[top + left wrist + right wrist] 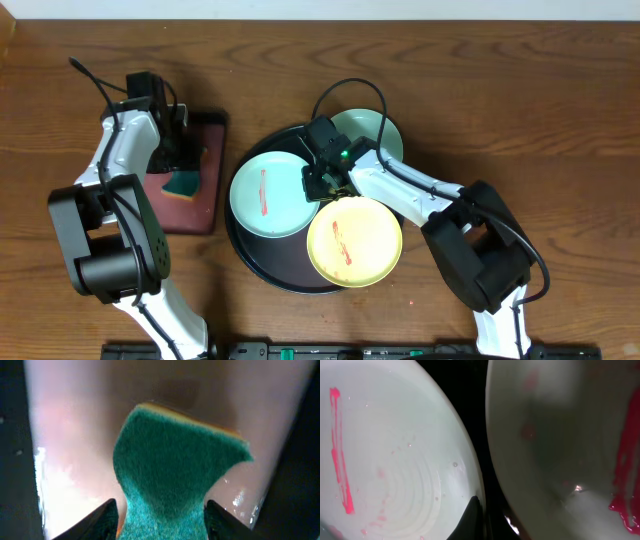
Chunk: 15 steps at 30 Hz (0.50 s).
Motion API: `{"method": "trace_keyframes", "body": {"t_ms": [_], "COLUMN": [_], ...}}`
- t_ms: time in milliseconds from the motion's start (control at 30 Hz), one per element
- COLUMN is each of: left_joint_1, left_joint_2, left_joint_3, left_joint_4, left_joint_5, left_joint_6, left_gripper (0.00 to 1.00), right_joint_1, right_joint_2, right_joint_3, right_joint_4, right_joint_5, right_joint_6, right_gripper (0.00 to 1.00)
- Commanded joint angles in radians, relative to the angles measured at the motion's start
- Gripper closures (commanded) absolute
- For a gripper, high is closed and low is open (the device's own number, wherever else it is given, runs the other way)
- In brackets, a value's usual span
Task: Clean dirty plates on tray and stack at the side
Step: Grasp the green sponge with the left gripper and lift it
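- The left claw [160, 510] is part open around the green sponge [175, 460], over the red tray [195, 215].
- The right claw [325, 172] hovers above the black tray [262, 262], between the plates. It is clenched.
- One green plate [285, 200] and the yellow plate [354, 240] lie on the black tray, both with red smears.
- The second green plate [372, 130] sits at the far rim, with a red smear showing.
- Nothing is stacked on the tabletop [520, 100], so wiping and stacking look to be still ahead.
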Motion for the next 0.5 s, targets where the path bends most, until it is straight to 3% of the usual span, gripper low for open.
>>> {"method": "trace_keyframes", "body": {"t_ms": [0,467], "left_joint_1": [0.001,0.001], "left_joint_2": [-0.013,-0.013], "left_joint_3": [-0.024,-0.047], "left_joint_4": [0.007,0.001], "left_joint_5": [0.01,0.01], "left_joint_6": [0.002,0.002], "left_gripper": [0.5,0.5], "right_joint_1": [0.003,0.002], "right_joint_2": [0.028,0.028], "right_joint_3": [0.008,0.008], "right_joint_4": [-0.007,-0.007], "right_joint_5": [0.006,0.006], "right_joint_6": [-0.022,-0.022], "right_gripper": [0.99,0.99]}}
